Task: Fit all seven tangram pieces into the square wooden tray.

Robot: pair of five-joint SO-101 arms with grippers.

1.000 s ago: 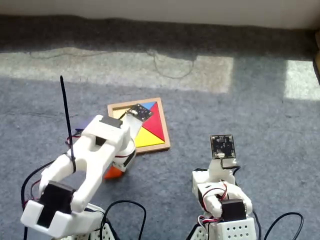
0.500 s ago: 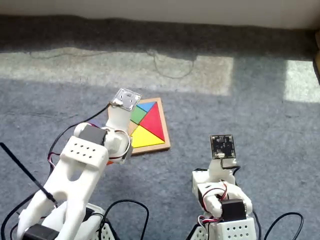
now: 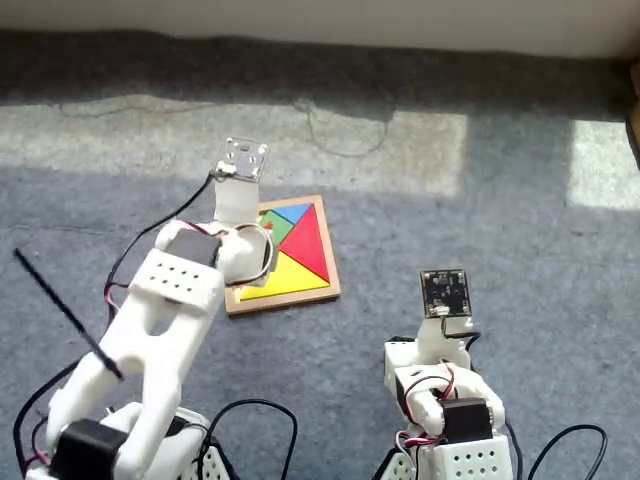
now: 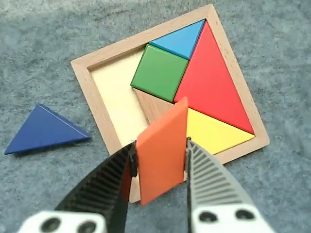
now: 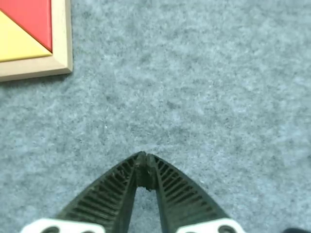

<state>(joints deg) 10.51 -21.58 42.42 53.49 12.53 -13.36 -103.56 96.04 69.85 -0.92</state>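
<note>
My left gripper is shut on an orange parallelogram piece and holds it above the near side of the square wooden tray. In the tray lie a light blue triangle, a green square, a big red triangle, a yellow triangle and a small wood-coloured triangle. The tray's left part is bare. A dark blue triangle lies on the carpet beside the tray. My right gripper is shut and empty, over bare carpet near a tray corner.
Seen from above, the left arm reaches over the tray and hides its left side. The right arm is folded near its base at the lower right. Grey carpet lies all around, with a thin cable beyond the tray.
The left arm has stretched forward from the near-left of the tray to over it, carrying the orange piece. The right arm has kept still.
</note>
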